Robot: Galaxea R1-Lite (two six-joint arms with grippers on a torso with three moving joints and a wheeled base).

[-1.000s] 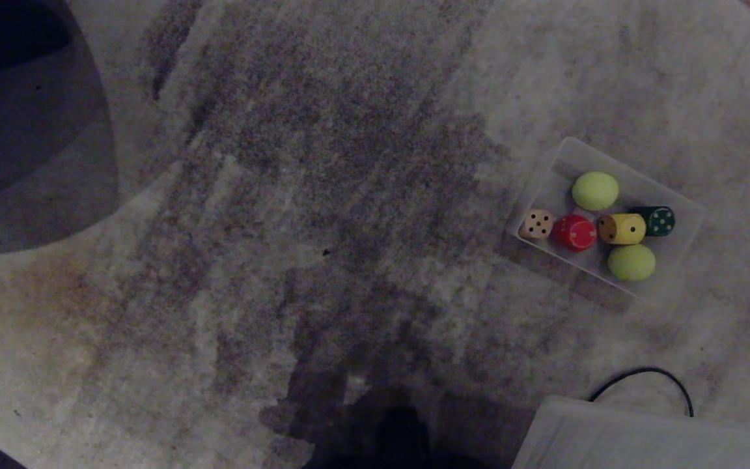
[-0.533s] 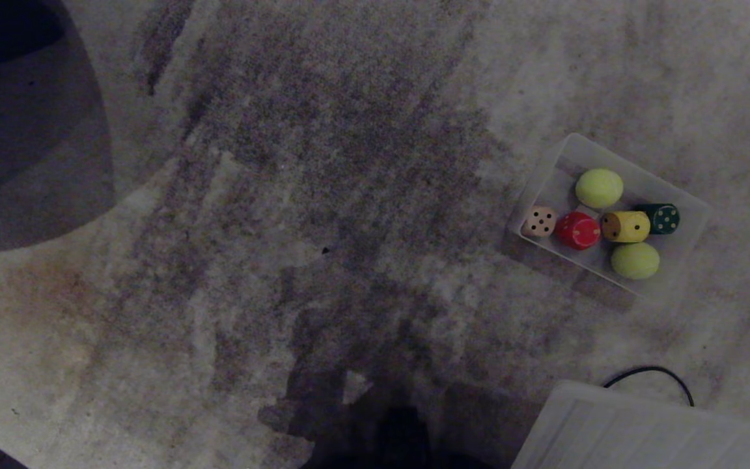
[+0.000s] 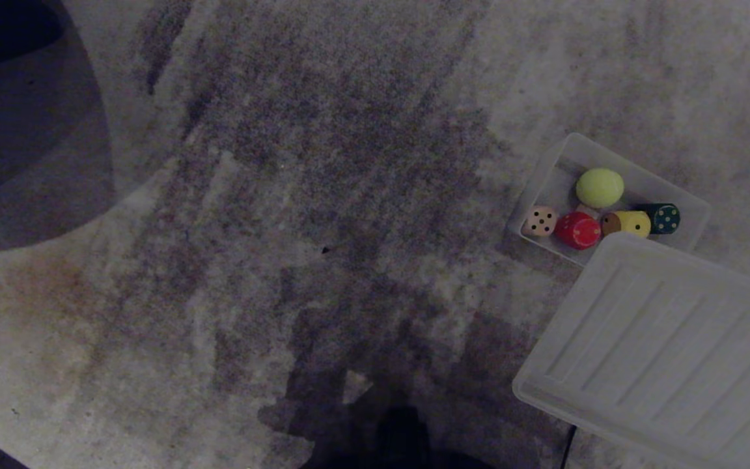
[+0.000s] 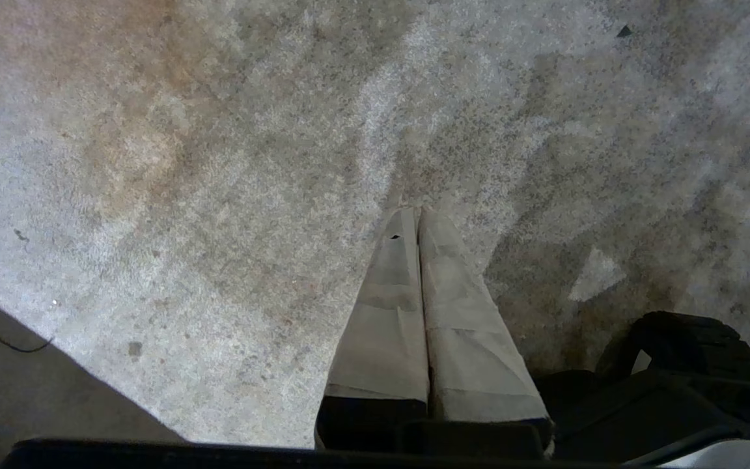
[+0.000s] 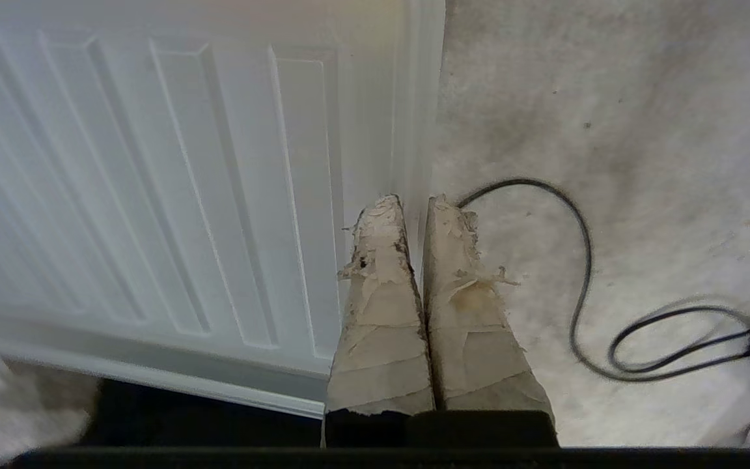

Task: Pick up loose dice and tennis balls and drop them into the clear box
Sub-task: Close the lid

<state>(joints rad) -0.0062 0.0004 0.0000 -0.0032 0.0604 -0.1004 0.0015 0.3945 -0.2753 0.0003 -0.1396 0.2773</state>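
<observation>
The clear box (image 3: 547, 170) sits on the carpet at the right of the head view. In it lie a tennis ball (image 3: 599, 187) and the tan (image 3: 539, 221), red (image 3: 577, 230), yellow (image 3: 627, 223) and dark green (image 3: 663, 218) dice. A ribbed translucent white lid (image 3: 661, 345) hangs above the carpet and hides the box's near right part. My right gripper (image 5: 413, 203) is shut on the rim of that lid (image 5: 153, 163); it does not show in the head view. My left gripper (image 4: 418, 212) is shut on nothing over bare carpet.
A black cable (image 5: 583, 260) loops on the carpet beside the lid, and its end (image 3: 567, 449) shows under the lid's near edge. A dark rounded area (image 3: 23, 130) fills the far left. My dark base (image 3: 401, 436) sits at the bottom middle.
The lid has risen from the bottom right edge up and over the near part of the box, covering a second tennis ball and most of the cable.
</observation>
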